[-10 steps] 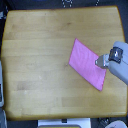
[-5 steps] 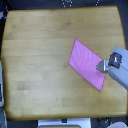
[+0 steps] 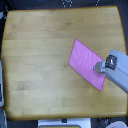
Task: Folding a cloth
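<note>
The pink cloth [image 3: 85, 61] lies flat on the wooden table [image 3: 40, 55], right of centre, turned so it looks like a slanted rectangle. My gripper [image 3: 98, 67] reaches in from the exterior view's right and sits over the cloth's right edge, near its lower right corner. The grey arm [image 3: 118, 72] behind it covers part of the table edge. The fingers are too small and blurred to show whether they are open or pinching the fabric.
The wooden tabletop fills most of the view, with rounded corners. A dark floor shows around its edges. Pale objects [image 3: 2, 87] stand off the table at the exterior view's left and bottom edges.
The arm and gripper have shifted slightly downward in the view along the cloth's right edge. The cloth keeps the same shape and place.
</note>
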`<action>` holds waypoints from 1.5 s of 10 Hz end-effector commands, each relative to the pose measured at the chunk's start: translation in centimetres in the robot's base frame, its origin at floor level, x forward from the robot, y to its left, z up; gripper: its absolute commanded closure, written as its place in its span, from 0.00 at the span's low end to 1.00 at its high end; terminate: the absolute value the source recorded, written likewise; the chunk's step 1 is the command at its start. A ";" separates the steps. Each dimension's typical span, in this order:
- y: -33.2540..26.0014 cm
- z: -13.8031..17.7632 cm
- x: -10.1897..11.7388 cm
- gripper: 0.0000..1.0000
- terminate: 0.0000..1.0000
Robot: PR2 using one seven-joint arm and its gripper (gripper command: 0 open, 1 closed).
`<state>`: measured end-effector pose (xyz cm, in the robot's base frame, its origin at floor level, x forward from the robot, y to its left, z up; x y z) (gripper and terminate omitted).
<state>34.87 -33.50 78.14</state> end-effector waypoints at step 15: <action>-3.8 -6.3 -2.3 0.00 0.00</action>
<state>32.61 -37.43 73.30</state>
